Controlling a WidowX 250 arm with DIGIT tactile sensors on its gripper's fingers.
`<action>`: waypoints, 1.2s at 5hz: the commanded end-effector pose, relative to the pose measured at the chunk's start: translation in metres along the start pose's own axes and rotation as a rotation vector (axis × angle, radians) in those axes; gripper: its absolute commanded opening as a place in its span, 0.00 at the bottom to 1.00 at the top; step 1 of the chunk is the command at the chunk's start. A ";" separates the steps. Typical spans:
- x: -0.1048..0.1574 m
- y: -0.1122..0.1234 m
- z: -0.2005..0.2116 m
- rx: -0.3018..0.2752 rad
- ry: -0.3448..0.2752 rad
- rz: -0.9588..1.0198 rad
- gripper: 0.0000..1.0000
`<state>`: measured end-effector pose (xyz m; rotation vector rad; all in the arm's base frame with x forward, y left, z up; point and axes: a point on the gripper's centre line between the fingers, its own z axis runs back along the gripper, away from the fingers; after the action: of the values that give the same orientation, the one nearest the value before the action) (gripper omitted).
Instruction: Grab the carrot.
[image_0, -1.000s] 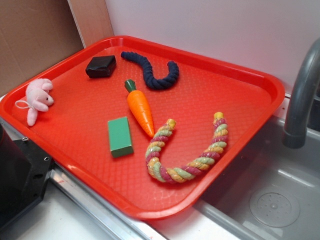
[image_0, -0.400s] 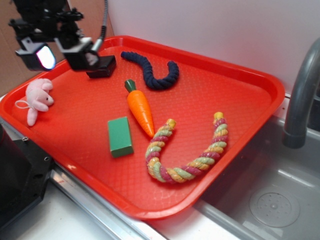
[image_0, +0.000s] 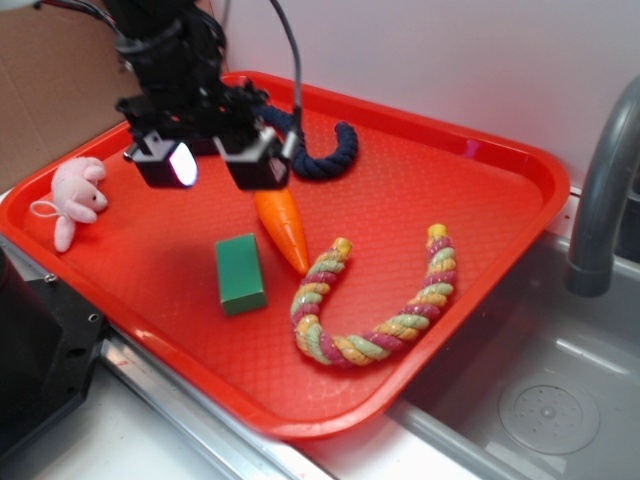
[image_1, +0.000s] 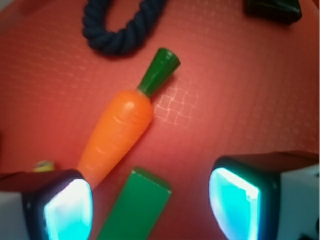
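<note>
The carrot (image_0: 286, 227) (image_1: 117, 135) is orange with a dark green stem and lies on the red tray (image_0: 450, 200), its tip toward the tray's front. My gripper (image_0: 218, 165) (image_1: 152, 210) hangs open above the tray, over the carrot's stem end in the exterior view, which it hides. In the wrist view the carrot lies ahead of the jaws, its tip next to the left fingertip (image_1: 65, 212). Nothing is held between the glowing pads.
A green block (image_0: 240, 273) (image_1: 135, 210) lies left of the carrot, below the jaws in the wrist view. A dark blue rope (image_0: 330, 155) and a black block (image_1: 272, 10) are at the tray's back, a multicoloured rope (image_0: 375, 310) at front right, a pink plush (image_0: 75, 195) at left. A faucet (image_0: 600, 190) stands over the sink.
The arm came into view from the upper left and has moved right and down over the tray, now covering the carrot's stem and the black block. The objects have not moved.
</note>
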<state>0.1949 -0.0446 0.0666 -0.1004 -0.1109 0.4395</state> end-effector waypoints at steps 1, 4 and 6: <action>0.019 -0.015 -0.034 -0.002 0.054 0.043 1.00; 0.015 -0.006 -0.054 0.043 0.102 0.111 0.00; 0.019 0.002 -0.035 0.026 0.097 0.074 0.00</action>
<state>0.2061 -0.0383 0.0250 -0.0745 0.0445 0.4900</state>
